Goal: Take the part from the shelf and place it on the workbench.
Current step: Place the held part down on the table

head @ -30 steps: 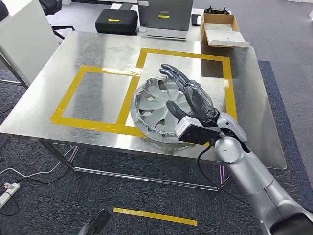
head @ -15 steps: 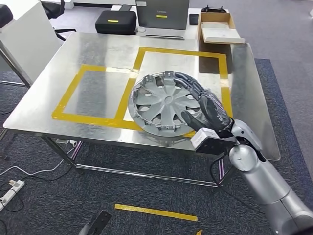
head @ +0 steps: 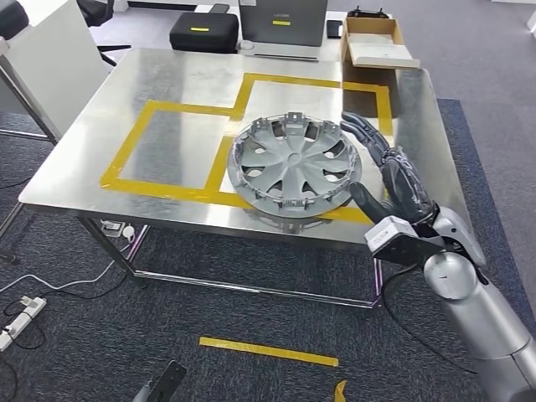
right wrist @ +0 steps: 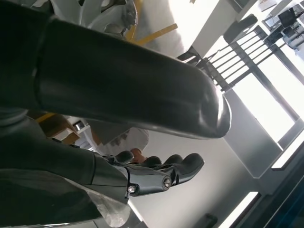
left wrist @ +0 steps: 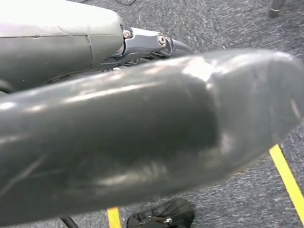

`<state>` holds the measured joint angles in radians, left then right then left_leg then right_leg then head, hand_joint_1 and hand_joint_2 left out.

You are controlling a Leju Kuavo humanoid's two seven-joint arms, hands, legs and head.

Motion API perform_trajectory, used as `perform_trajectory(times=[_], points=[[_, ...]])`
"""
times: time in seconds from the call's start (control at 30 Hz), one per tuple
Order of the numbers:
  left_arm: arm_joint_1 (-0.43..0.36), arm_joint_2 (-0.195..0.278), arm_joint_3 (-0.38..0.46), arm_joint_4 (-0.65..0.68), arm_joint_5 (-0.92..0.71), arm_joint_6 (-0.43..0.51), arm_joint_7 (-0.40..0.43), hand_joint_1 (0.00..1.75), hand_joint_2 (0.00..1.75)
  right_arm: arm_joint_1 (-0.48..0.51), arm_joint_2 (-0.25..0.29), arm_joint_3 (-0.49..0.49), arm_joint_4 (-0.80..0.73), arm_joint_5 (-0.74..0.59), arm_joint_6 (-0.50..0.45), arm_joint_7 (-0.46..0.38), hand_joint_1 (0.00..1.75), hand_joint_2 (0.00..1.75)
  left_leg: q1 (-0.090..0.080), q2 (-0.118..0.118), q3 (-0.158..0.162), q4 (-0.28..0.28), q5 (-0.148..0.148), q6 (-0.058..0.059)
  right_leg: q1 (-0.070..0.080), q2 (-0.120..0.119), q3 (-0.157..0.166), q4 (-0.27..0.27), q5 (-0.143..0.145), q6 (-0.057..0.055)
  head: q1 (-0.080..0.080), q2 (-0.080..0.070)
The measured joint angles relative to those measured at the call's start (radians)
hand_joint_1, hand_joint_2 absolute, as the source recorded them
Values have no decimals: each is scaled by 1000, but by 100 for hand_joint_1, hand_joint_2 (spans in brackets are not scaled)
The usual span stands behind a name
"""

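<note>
1. The part, a grey wheel cover, lies flat on the metal workbench, clip side up; it straddles the yellow tape between the two marked squares, mostly inside the right-hand one, its near rim close to the bench's front edge.
2. The right hand stands just beside the cover's right rim, apart from it; a strip of bare bench shows between fingertips and rim; the fingers are spread and extended, the thumb splayed toward the cover; it holds nothing.
3. Governing relation: the cover lies to the hand's left, toward the bench centre; being round, it has no long axis; the right arm is the nearer one.
4. The left hand appears close up in its wrist view above the carpet and floor tape; whether its fingers are apart or curled cannot be told.
5. Change from the earlier frames: the right hand then lay on or over the cover, which sat tilted; now the cover rests flat and the hand has withdrawn to the right; the camera has also shifted slightly.
6. Judgement: placement looks complete; retracting the arm clear of the rim remains.
</note>
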<state>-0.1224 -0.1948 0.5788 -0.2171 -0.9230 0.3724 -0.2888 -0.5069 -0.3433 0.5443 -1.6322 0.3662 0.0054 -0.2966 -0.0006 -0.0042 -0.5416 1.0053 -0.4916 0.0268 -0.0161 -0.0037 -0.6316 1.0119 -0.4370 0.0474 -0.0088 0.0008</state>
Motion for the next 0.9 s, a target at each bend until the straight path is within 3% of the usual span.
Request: perform_trajectory(times=[0.07,0.13,0.17,0.2,0.23,0.27,0.33,0.37,0.4,0.5,0.53,0.6,0.67,0.7,0.73,0.77,0.83,0.9], points=[[1,-1,1,0,0,1,0,0,0,6,-11,-10,-3,0,-1,3,0,0,3,2,-16,-6,20,16,-2,2,-30,63,-63,6,3,0],[1,-2,1,0,1,1,0,0,0,11,-19,-17,-4,0,-2,4,0,0,1,3,-38,-6,37,23,-2,2,-74,194,-150,10,6,0],[2,-2,1,0,1,1,0,0,0,15,-21,-19,-5,0,-3,6,0,0,0,3,-50,-5,45,23,-2,2,-87,251,-174,12,6,0],[2,-2,2,0,1,2,0,0,0,20,-23,-21,-5,2,-4,11,0,0,0,4,-61,-4,53,23,-2,2,-85,278,-181,13,6,0],[2,-3,2,0,2,2,0,0,0,24,-24,-23,-5,4,-6,19,0,0,0,4,-72,-4,61,21,-3,2,-63,266,-169,14,6,0],[2,-3,3,0,3,3,0,0,0,27,-25,-27,-5,7,-9,29,0,0,1,4,-81,-2,68,19,-3,2,-22,216,-145,15,6,0],[2,-5,4,0,6,5,-1,0,0,28,-26,-38,-6,15,-17,48,0,0,0,3,-97,4,80,11,-4,2,83,69,-109,14,6,0],[2,-6,5,0,7,6,-2,0,0,30,-27,-46,-8,19,-22,55,0,0,-2,2,-103,8,86,5,-3,3,119,16,-103,11,7,0],[2,-6,6,0,8,6,-4,0,44,32,-28,-53,-9,23,-26,62,0,0,-3,1,-107,11,93,-1,-1,4,137,-13,-104,8,8,0],[5,-6,9,0,13,9,-9,0,175,40,-30,-69,-10,25,-29,85,0,0,-3,0,-119,16,104,-17,-1,3,122,-16,-91,-13,10,0],[6,-6,10,0,15,9,-10,0,175,41,-30,-73,-10,23,-27,96,0,0,-2,0,-128,32,84,-23,-3,2,113,-16,-82,-23,8,0],[7,-5,13,0,17,10,-11,0,175,41,-32,-83,-9,20,-20,119,0,0,1,0,-158,123,-2,-34,-3,-1,94,-17,-63,-37,4,0],[8,-5,15,0,18,10,-13,0,175,44,-37,-92,-6,18,-12,137,0,0,3,1,-186,255,-82,-40,0,-1,66,-16,-42,-42,2,0],[9,-5,15,0,19,10,-13,0,175,46,-41,-95,-4,18,-8,142,0,0,3,1,-186,296,-93,-40,2,-2,52,-16,-31,-43,2,0],[9,-5,16,0,19,10,-14,0,175,48,-44,-98,-2,18,-6,145,0,0,3,1,-171,304,-82,-37,4,-2,38,-15,-21,-43,2,0],[9,-5,17,0,20,10,-14,0,175,51,-47,-101,0,18,-6,146,0,0,2,0,-139,276,-57,-32,7,-2,25,-15,-10,-42,2,0],[8,-3,19,0,20,10,-14,0,175,54,-51,-107,2,19,-6,147,0,0,-4,1,-35,141,-26,-12,13,-1,4,-14,8,-38,2,0],[6,-2,20,0,20,11,-14,0,175,55,-55,-112,3,22,-6,150,0,0,-12,1,49,15,-35,4,15,-2,-5,-15,25,-30,3,0]])
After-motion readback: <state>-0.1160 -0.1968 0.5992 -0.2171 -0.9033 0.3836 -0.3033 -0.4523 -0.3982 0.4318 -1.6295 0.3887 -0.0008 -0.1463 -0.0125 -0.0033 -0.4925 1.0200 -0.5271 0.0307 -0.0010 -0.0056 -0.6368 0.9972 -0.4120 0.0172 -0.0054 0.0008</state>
